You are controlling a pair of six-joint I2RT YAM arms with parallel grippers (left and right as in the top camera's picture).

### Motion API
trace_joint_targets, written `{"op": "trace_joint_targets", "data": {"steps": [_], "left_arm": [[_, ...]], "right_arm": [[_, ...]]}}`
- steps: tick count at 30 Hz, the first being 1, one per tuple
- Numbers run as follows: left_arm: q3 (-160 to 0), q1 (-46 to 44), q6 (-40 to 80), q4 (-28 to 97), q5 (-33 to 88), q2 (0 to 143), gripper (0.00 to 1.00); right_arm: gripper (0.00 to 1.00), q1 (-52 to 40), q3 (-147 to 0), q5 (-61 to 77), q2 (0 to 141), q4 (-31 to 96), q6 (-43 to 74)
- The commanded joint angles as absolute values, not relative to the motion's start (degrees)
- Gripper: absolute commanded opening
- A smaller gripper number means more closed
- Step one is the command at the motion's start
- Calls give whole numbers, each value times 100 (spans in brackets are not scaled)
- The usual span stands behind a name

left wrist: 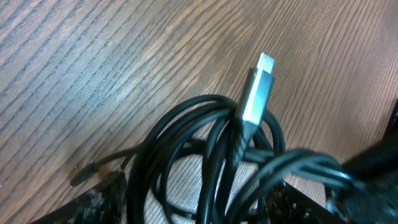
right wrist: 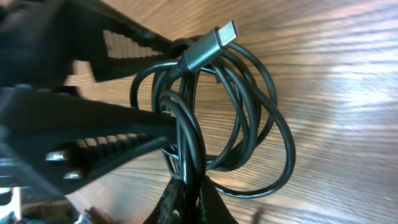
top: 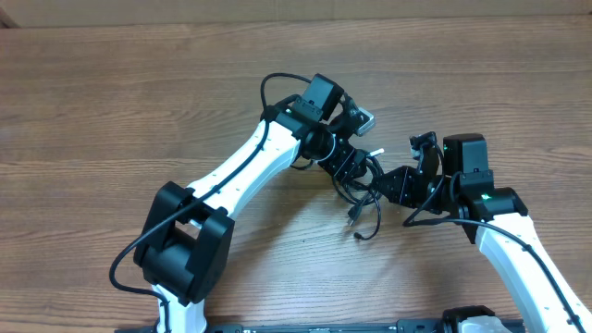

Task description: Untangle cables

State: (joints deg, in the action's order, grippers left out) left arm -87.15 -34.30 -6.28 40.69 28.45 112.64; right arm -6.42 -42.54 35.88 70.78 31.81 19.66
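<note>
The cables (left wrist: pixel 152 140) are thin, black and shiny, wound in a loose coil of several loops. One plug (left wrist: pixel 256 90) in a grey metal shell sticks out on top. The coil is at the middle of the wooden counter (top: pixel 139 111), between the two arms. The right claw (right wrist: pixel 189 199) is closed tightly on some strands. The left claw (left wrist: pixel 196 208) stands wide, with one finger at each side of the coil.

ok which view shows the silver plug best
The left wrist view: the silver plug stands large and sharp mid-frame over the looped cables. The right wrist view also shows it, near the top edge. Overhead it is only a pale speck, if that.
</note>
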Motion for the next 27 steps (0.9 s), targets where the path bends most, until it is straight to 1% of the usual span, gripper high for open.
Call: {"op": "trace_joint_targets", "data": {"steps": [1,2,4,7,8,9,14,17,22,26,27], "left_arm": [[-8667,-3494,-773,4032,2694,11314,66],[-8665,-3492,-770,4034,2585,11314,57],[-8665,-3492,-770,4012,2482,11314,44],[-8667,-3479,-770,3990,2320,11314,14],[-8667,-3472,-770,3992,2255,11314,7],[-8667,-3463,-770,4003,2189,11314,4],[-8667,-3378,-768,4047,2185,11314,4],[-8667,-3326,-768,4053,2189,11314,4],[-8667,-3301,-766,4069,2206,11314,4],[-8667,-3301,-725,4071,2211,11314,4],[-8667,-3301,-725,4071,2241,11314,4]], "right_arm": [[4,-642,-4309,3938,7085,3109,1944],[4,-642,-4309,3938,7085,3120,1944],[4,-642,-4309,3933,7085,3138,1944],[4,-642,-4309,3885,7085,3183,1942],[4,-642,-4309,3813,7085,3225,1942],[4,-642,-4309,3667,7085,3288,1944],[4,-642,-4309,2373,7085,3789,2005],[4,-642,-4309,1339,7085,4182,2383],[4,-639,-4309,62,7085,4744,2919],[5,-639,-4309,-187,7085,4860,3059],[9,-639,-4309,-67,7085,4783,3061]]}}
